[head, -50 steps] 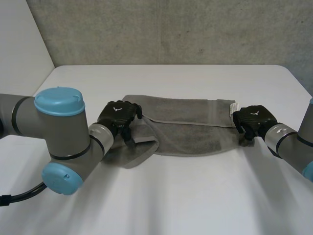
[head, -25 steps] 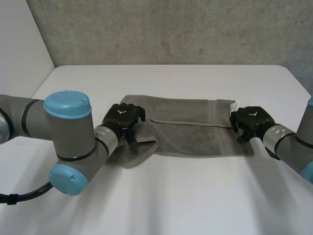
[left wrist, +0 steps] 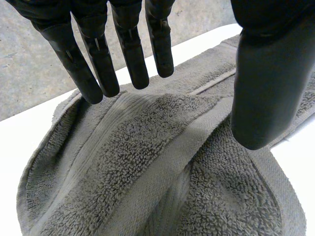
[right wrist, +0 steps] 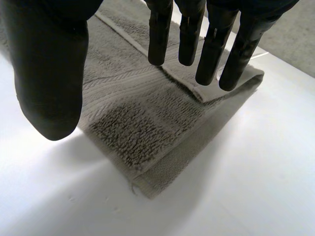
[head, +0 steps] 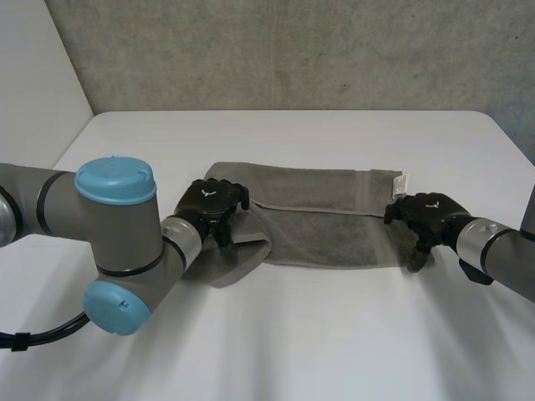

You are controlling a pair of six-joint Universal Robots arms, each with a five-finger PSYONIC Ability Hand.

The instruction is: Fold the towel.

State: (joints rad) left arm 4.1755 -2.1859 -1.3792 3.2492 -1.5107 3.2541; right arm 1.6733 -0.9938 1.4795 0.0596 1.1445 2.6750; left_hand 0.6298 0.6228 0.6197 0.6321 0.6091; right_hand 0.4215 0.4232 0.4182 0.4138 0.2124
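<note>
Head view: one grey terry towel [head: 326, 219], folded into a long strip, lies across the white surface's [head: 292, 342] middle. Two black hands: the left hand [head: 211, 199] over its rumpled nine-o'clock end, the right hand [head: 428, 214] over its three-o'clock end, both spread wide, gripping nothing. The left arm [head: 109, 225] hides the towel's seven-o'clock corner; a white tag [head: 399, 183] shows at two o'clock.

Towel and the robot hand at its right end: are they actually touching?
Cannot tell. In the right wrist view the right robot hand holds straight fingers over the end of the flat towel, but neither contact nor a gap is plain.
</note>
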